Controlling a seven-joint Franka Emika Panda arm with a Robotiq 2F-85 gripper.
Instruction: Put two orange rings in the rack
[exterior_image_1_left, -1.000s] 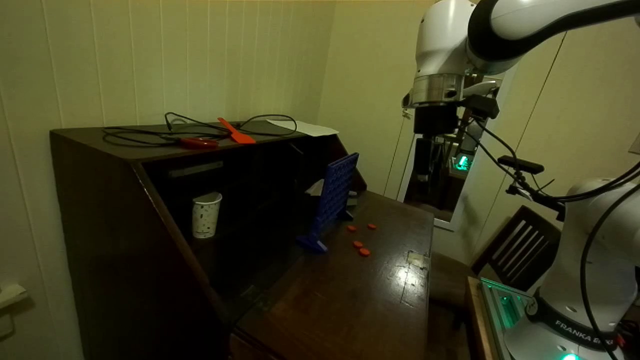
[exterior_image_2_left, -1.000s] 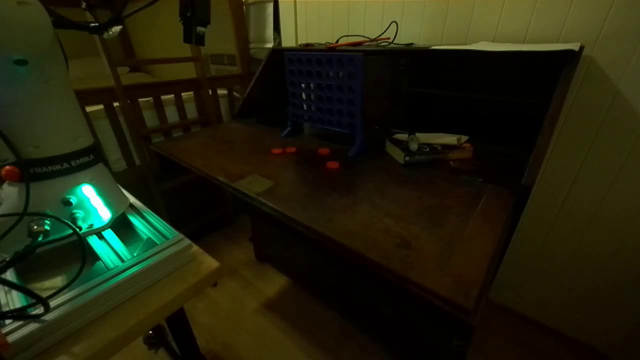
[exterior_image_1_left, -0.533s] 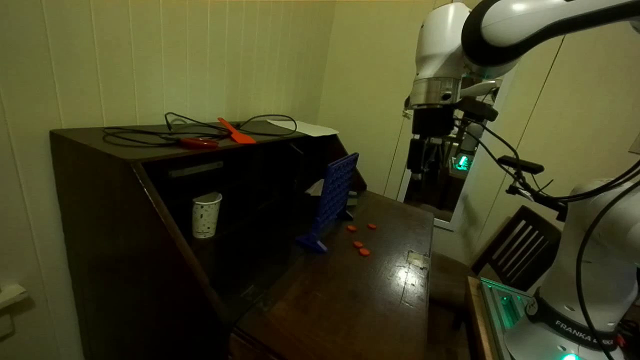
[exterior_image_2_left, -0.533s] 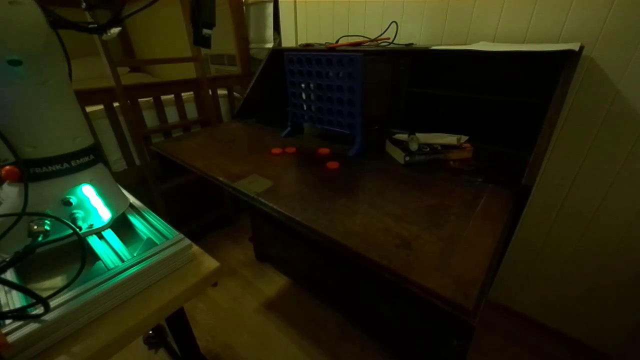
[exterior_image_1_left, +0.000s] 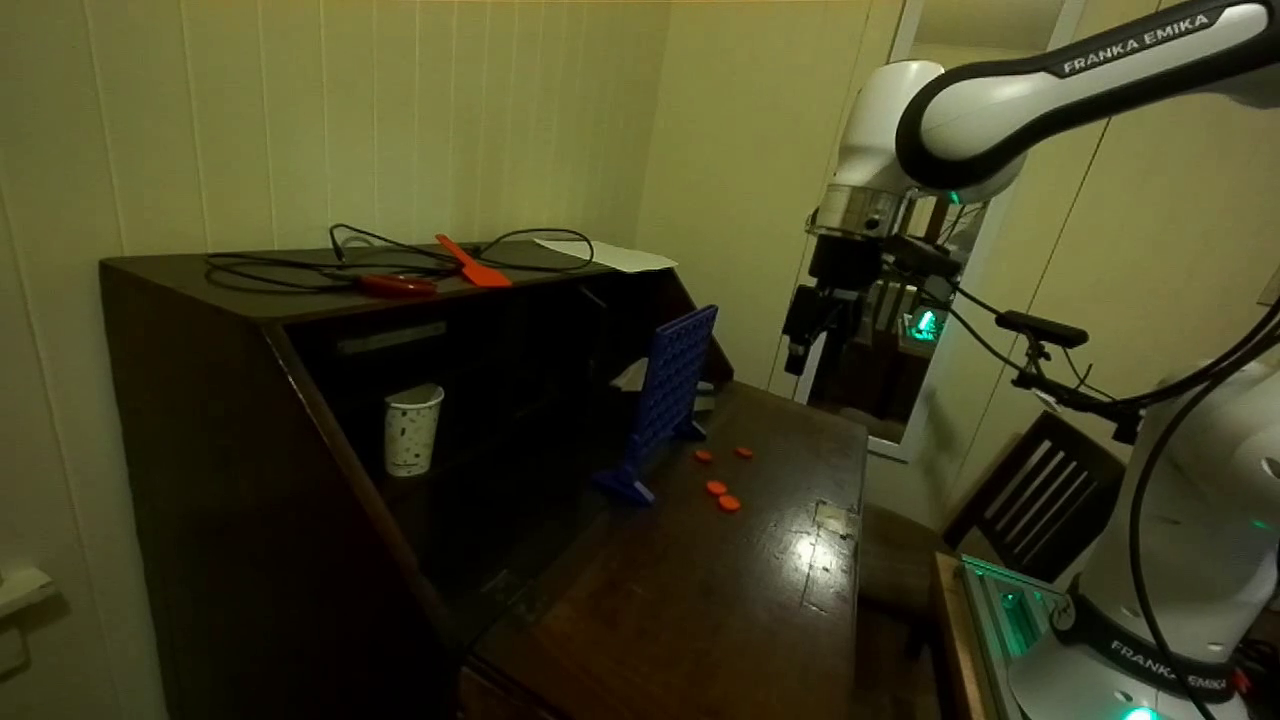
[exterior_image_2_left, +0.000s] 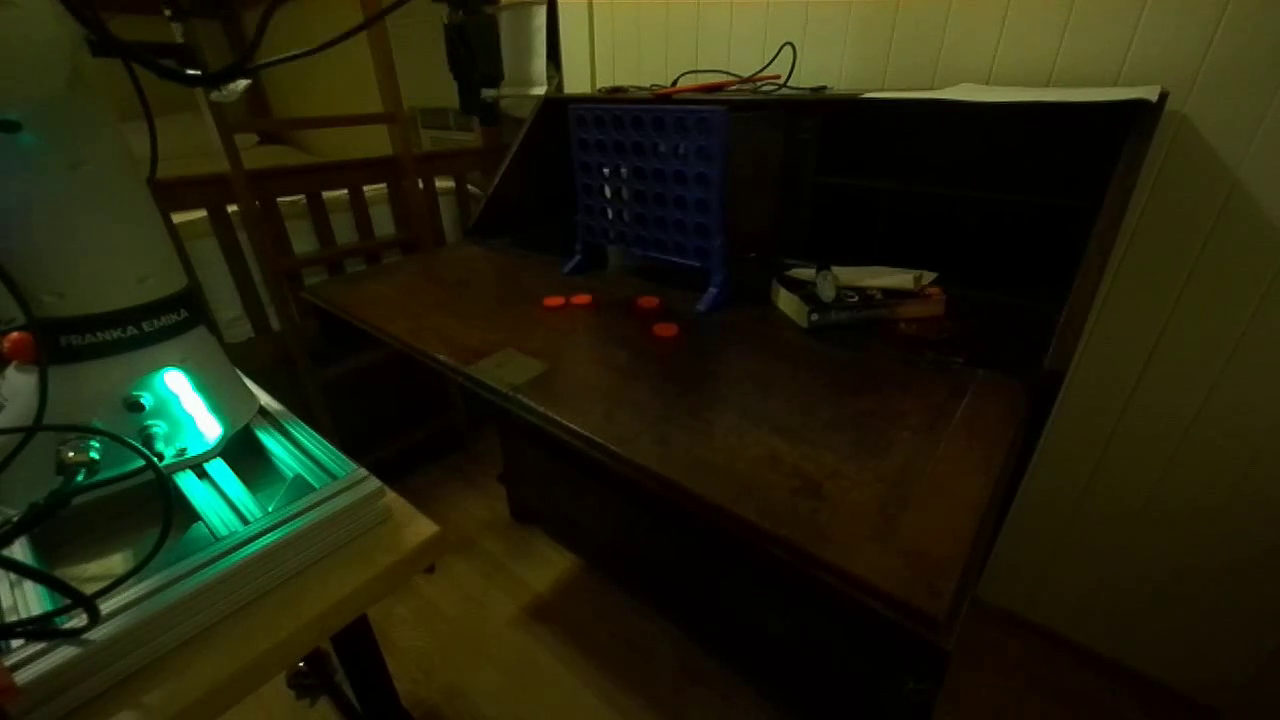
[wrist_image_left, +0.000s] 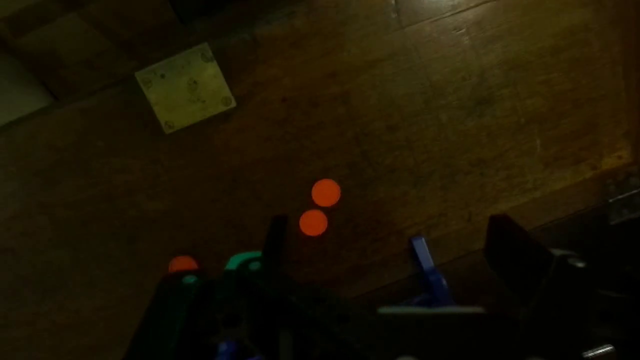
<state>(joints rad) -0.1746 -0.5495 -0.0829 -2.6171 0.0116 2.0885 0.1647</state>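
Note:
The orange rings, small flat orange-red discs (exterior_image_1_left: 729, 504), lie on the brown desk board in front of the rack, several in both exterior views (exterior_image_2_left: 665, 330). In the wrist view two lie close together (wrist_image_left: 326, 192) (wrist_image_left: 313, 222), and a third (wrist_image_left: 183, 263) is partly hidden by the gripper. The dark blue rack (exterior_image_1_left: 672, 385) stands upright on the desk, its grid facing the camera in an exterior view (exterior_image_2_left: 650, 180); the wrist view shows one foot (wrist_image_left: 425, 260). My gripper (wrist_image_left: 389, 220) is open and empty, high above the desk, with fingers wide apart; it also shows in an exterior view (exterior_image_1_left: 812, 340).
The dark desk hutch (exterior_image_1_left: 270, 420) rises behind the rack. A speckled cup (exterior_image_1_left: 412, 432) stands in it. Books and papers (exterior_image_2_left: 860, 295) lie beside the rack. Cables and an orange-red spatula (exterior_image_1_left: 475, 265) lie on top. A chair (exterior_image_1_left: 1045, 490) stands near the desk.
My arm has come down and reached further toward the desk, and the hand has turned and tilted. The rings and the rack have not moved.

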